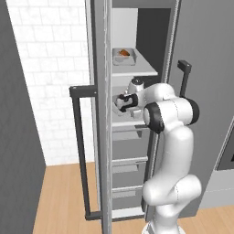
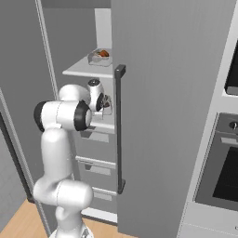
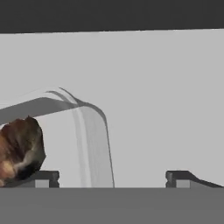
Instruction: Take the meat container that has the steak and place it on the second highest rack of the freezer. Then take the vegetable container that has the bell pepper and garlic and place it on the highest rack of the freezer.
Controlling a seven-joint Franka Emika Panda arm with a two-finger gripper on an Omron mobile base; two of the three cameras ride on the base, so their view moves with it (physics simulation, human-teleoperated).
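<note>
Pincer [image 3: 112, 178] wide apart over tray rim, steak [image 3: 19, 148] at its left tip.

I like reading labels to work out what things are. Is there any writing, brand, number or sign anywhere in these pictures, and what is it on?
None: no word, number or sign shows anywhere.
The tall dark-grey freezer doors are plain.
The small grey tray with the orange-red pepper on the upper white shelf has no label.
The grey tray holding the dark brown steak is unmarked.
The black-glass oven front is blank.
</note>
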